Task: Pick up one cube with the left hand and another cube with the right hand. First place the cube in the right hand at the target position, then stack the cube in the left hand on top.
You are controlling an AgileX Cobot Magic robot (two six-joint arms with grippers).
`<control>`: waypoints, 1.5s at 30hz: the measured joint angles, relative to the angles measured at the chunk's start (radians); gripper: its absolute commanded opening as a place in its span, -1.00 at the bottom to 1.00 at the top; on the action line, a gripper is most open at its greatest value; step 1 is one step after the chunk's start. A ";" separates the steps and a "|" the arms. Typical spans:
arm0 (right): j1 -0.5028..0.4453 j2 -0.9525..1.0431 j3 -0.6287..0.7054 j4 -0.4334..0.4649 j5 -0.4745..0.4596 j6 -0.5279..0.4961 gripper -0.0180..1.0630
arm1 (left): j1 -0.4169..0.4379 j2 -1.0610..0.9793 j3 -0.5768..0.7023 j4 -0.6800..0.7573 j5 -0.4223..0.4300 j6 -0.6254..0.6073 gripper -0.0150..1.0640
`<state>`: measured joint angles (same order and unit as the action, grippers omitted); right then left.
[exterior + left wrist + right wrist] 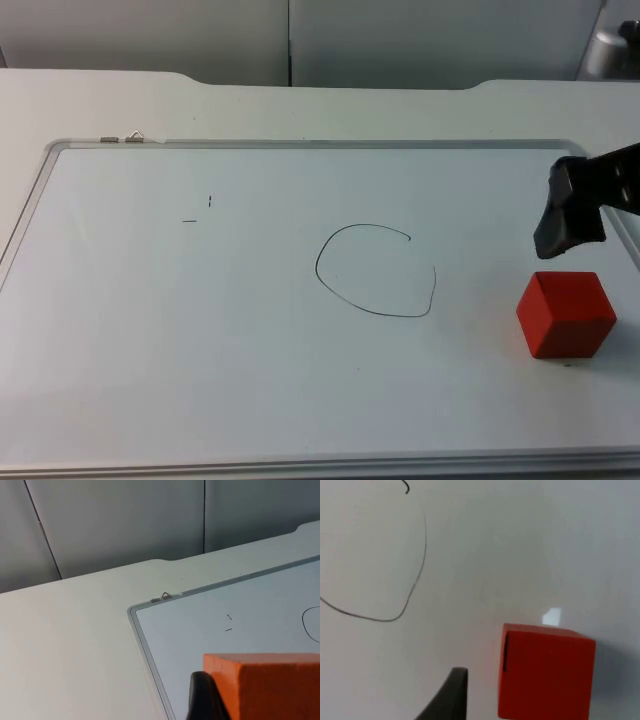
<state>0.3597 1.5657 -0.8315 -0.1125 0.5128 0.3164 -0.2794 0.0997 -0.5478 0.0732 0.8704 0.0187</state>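
One cube held on the left, one on the whiteboard by the right gripper.

From the top we see the red cube (566, 315) resting on the whiteboard (150, 330), right of the drawn circle (377, 271); the right gripper (566, 222) hovers just behind it, and we cannot tell its finger spread. In the left wrist view the left gripper (210, 700) pinches an orange cube (267, 685) above the whiteboard's corner. In the right wrist view a fingertip (451, 695) stands beside the red cube, apart from it, the circle farther off.
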 measured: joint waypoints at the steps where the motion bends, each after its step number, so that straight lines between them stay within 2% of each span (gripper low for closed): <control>1: 0.000 0.000 0.000 -0.003 -0.017 0.006 0.92 | 0.000 -0.007 0.000 0.000 0.000 0.000 -0.98; 4: 0.000 0.000 0.000 -0.007 -0.055 0.014 0.89 | 0.000 -0.023 0.000 0.002 0.000 0.000 -0.98; 12: 0.000 0.009 0.000 -0.007 -0.078 0.016 0.88 | 0.000 -0.026 0.000 0.006 0.000 0.000 -0.98; 17: 0.000 0.094 0.000 -0.007 -0.099 0.018 0.85 | 0.000 -0.026 0.000 0.006 0.000 0.000 -0.98; 22: 0.000 0.204 0.000 -0.007 -0.159 0.038 0.77 | 0.000 -0.026 0.000 0.006 0.000 0.000 -0.98; 24: 0.000 0.238 0.000 -0.007 -0.175 0.045 0.63 | 0.000 -0.026 0.000 0.006 0.000 0.000 -0.98; 25: 0.000 0.238 0.000 -0.007 -0.175 0.045 0.48 | 0.000 -0.026 0.000 0.006 0.000 0.000 -0.98; 26: 0.000 0.250 0.000 -0.004 -0.181 0.045 0.48 | 0.000 -0.026 0.000 0.006 0.000 0.000 -0.98; 29: 0.000 0.263 0.000 0.003 -0.186 0.046 -0.05 | 0.000 -0.026 0.000 0.006 0.000 0.000 -0.98; 30: 0.000 0.263 0.000 0.010 -0.191 0.046 -0.05 | 0.000 -0.026 0.000 0.006 0.000 0.000 -0.98; 31: 0.000 0.263 0.000 0.013 -0.191 0.047 -0.25 | 0.000 -0.026 0.000 0.006 0.000 0.000 -0.98; 32: 0.000 0.259 0.000 0.015 -0.191 0.049 -0.57 | 0.000 -0.026 0.000 0.006 0.000 0.000 -0.98; 34: 0.000 0.250 0.000 0.018 -0.189 0.049 -0.96 | 0.000 -0.026 0.000 0.006 0.000 0.000 -0.98; 39: 0.000 0.141 0.000 0.022 -0.176 0.038 -0.97 | 0.000 -0.026 0.000 0.006 0.000 0.000 -0.98; 43: 0.000 -0.139 0.000 0.022 -0.140 -0.028 -0.97 | 0.000 -0.026 0.000 0.006 0.000 0.000 -0.98; 45: 0.000 -0.213 0.000 0.022 -0.125 -0.047 -0.97 | 0.000 -0.026 0.000 0.006 0.000 0.000 -0.98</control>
<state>0.3597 1.3522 -0.8315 -0.0910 0.3875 0.2693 -0.2794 0.0741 -0.5478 0.0793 0.8704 0.0187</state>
